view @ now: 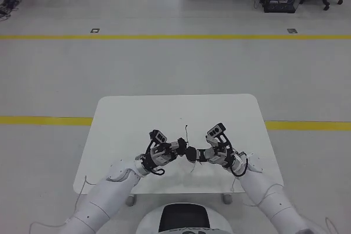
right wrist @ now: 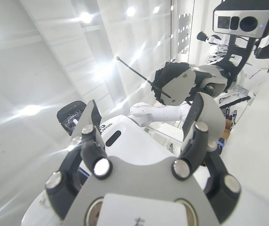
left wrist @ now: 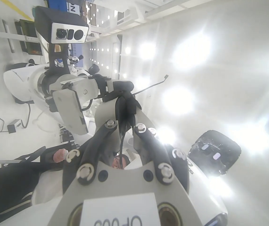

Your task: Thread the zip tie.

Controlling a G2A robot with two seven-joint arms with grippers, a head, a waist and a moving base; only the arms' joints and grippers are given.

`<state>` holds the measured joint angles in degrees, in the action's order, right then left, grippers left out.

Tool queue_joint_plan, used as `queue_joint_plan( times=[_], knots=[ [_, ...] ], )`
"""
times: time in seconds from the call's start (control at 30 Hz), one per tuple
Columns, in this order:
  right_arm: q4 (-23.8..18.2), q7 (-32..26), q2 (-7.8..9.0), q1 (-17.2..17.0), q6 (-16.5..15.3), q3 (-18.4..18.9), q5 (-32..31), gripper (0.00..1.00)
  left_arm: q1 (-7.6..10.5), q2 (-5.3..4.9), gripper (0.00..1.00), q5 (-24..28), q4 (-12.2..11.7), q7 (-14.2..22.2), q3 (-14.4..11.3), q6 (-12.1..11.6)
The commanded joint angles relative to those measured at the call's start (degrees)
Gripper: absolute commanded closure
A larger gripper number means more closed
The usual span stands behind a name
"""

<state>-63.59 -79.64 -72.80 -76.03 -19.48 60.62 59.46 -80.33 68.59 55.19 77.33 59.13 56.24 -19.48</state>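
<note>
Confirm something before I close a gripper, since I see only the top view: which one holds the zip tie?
Observer: The left gripper is shut on the zip tie.
Operator: And the right one?
Observer: The right gripper is open and empty, facing the left one.
Operator: Is it threaded?
Observer: Not yet: the head sticks out free, with no tail through it.
</note>
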Motion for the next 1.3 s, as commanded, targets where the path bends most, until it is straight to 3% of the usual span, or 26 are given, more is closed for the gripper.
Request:
queue_joint_plan(
  times=[0.0, 0.5, 1.27],
  knots=[
    [0.03, 0.0, -0.02, 0.16, 0.0, -0.31, 0.14, 0.52, -0.03, 0.32, 1.0, 0.36, -0.51, 0.86, 0.11, 0.0],
    [0.65, 0.0, -0.19, 1.04, 0.0, -1.71, 0.62, 0.64, 0.22, 1.96, 1.0, 1.49, -2.91, 4.21, 0.83, 0.0],
    [2.89, 0.0, -0.49, 1.64, 0.0, -1.56, 0.45, 0.82, 0.13, 2.83, 1.0, 1.07, -4.01, 5.96, 1.18, 0.0]
  ],
)
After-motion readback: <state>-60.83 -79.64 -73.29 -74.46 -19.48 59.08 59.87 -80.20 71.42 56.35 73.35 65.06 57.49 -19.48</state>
